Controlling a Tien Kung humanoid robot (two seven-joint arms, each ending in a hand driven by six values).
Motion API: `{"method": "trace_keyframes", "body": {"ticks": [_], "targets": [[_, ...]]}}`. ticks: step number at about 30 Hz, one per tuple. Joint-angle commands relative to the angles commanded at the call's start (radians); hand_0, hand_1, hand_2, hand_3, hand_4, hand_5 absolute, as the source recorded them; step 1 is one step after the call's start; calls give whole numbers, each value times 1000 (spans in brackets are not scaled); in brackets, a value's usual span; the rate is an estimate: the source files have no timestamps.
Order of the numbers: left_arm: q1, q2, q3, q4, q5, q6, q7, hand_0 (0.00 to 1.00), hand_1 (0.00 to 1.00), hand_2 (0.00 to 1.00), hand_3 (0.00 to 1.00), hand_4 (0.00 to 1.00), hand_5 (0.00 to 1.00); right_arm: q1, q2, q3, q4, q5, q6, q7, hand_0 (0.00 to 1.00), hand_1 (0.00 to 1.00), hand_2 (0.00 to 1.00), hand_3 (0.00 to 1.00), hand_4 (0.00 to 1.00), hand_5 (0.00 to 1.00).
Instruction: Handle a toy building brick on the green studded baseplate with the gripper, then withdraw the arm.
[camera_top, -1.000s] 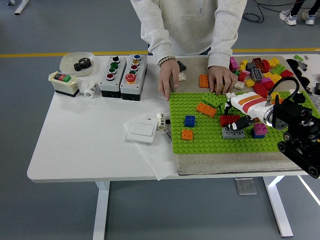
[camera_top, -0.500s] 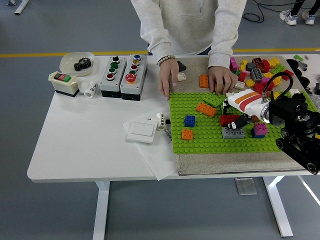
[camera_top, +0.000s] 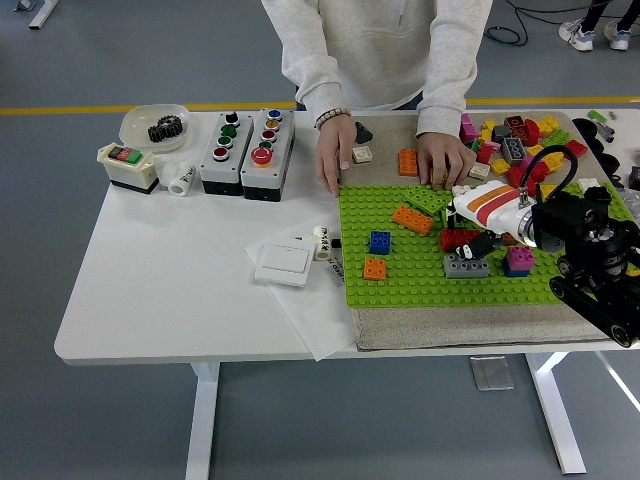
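Over the right half of the green studded baseplate (camera_top: 420, 285) we see the robot's right hand (camera_top: 478, 235), white with an orange stripe, reaching in from the right edge at the end of a black arm. Its dark fingertips (camera_top: 470, 249) curl down against a red brick (camera_top: 455, 238) that sits on the plate, with a grey brick (camera_top: 466, 266) just in front of it. We judge the hand closed on the red brick, though the contact is small in this view. A magenta and blue brick (camera_top: 519, 260) stands beside the grey one, close under the wrist. Farther left on the plate lie an orange brick (camera_top: 411, 218), a blue brick (camera_top: 379, 241) and a smaller orange brick (camera_top: 374, 269), well apart from the hand.

At the desk's (camera_top: 160, 290) far side a person stands with both hands down: one hand (camera_top: 337, 150) rests at the plate's far left corner, the other hand (camera_top: 444, 160) presses at its far edge, touching green bricks (camera_top: 428, 198) there. A heap of loose bricks (camera_top: 515, 145) lies behind the plate on the right. Two button boxes (camera_top: 246, 140) sit on the left.
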Motion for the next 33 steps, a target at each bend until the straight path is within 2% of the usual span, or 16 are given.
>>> {"method": "trace_keyframes", "body": {"ticks": [11,12,17,18,23,24,33], "targets": [[1,2,-2,-1,4,2,2,803,851,830,715,797,656,3,1,1,-5,1,16,10,590,604,626,595,857,271],[0,3,-1,-1,3,3,2,804,851,827,712,796,655,2,-1,2,-5,2,15,12,544,555,592,565,829,253],[-1,3,-3,-1,5,3,2,804,851,827,712,796,655,2,-6,7,-2,-1,11,22,544,555,592,565,829,253],[-1,2,-3,0,5,3,2,804,851,826,710,793,652,1,-8,8,0,-2,9,27,439,479,519,493,787,219],[-2,2,-4,0,6,3,1,804,851,826,710,793,652,0,-11,12,6,-7,2,40,439,479,519,493,787,219],[-2,2,-5,1,7,3,1,803,851,826,711,791,651,0,-12,12,7,-7,1,43,369,446,496,484,781,217],[-3,1,-7,2,8,2,0,802,851,825,711,791,650,2,-21,28,21,-9,-7,57,360,437,492,485,776,214]]}}
